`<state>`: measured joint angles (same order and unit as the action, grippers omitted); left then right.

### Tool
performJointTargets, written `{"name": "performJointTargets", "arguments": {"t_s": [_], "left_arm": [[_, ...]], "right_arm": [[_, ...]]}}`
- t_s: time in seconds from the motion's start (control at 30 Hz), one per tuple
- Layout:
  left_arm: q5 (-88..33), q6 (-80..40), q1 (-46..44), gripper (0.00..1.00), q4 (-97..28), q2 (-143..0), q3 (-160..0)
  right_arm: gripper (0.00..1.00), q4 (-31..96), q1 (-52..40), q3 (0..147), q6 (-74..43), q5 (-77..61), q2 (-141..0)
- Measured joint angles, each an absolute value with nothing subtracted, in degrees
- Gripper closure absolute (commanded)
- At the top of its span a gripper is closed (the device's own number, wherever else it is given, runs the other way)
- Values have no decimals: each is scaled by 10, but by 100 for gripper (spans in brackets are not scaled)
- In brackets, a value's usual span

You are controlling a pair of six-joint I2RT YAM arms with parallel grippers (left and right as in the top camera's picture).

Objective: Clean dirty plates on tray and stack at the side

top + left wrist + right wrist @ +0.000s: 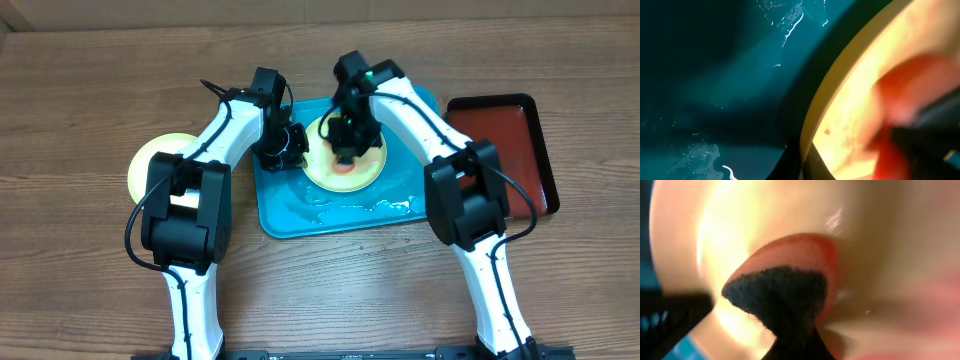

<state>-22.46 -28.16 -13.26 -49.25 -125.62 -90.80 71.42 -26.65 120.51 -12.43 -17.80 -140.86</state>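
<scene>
A light yellow-green plate (372,168) with red smears lies on the turquoise tray (300,215). My left gripper (291,146) is shut on the plate's left rim; in the left wrist view its dark fingers (807,167) sit on either side of the rim (840,90) above the tray floor (715,75). My right gripper (347,140) is shut on a red sponge with a black scouring face (782,292) and presses it on the plate (740,225). A second yellow-green plate (145,165) lies on the table to the left, partly under the left arm. The pale blue-white plate is not in view.
A smaller dark red tray with a black rim (515,140) lies right of the turquoise tray. Water and foam (365,207) lie on the turquoise tray's front part. Both arms cross over the tray's back half.
</scene>
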Motion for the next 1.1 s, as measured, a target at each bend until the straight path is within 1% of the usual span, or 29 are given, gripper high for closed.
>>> {"name": "performJointTargets", "arguments": {"t_s": [0.1,0.2,0.33,0.43,0.57,0.73,0.9,1.0,1.1], "left_arm": [[-225,-282,-132,96,-493,-1256,-908],[-225,-282,-130,96,-495,-1256,-908],[-227,-282,-130,96,-495,-1256,-908],[-227,-282,-130,96,-495,-1256,-908],[-227,-281,-130,96,-496,-1256,-909],[-227,-282,-130,96,-497,-1256,-909],[-225,-282,-123,96,-498,-1256,-909],[-224,-282,-119,96,-500,-1256,-909],[-224,-282,-119,96,-501,-1256,-909]], "right_arm": [[96,746,-275,1204,-122,-193,-1409],[96,775,-275,1204,-123,-175,-1409],[96,797,-270,1204,-145,-92,-1407],[96,800,-270,1204,-172,1,-1403],[96,767,-270,1204,-196,112,-1402],[96,686,-274,1203,-203,159,-1402],[96,616,-274,1203,-174,129,-1402],[96,606,-275,1203,-152,49,-1402],[96,622,-276,1203,-136,-36,-1402]]}}
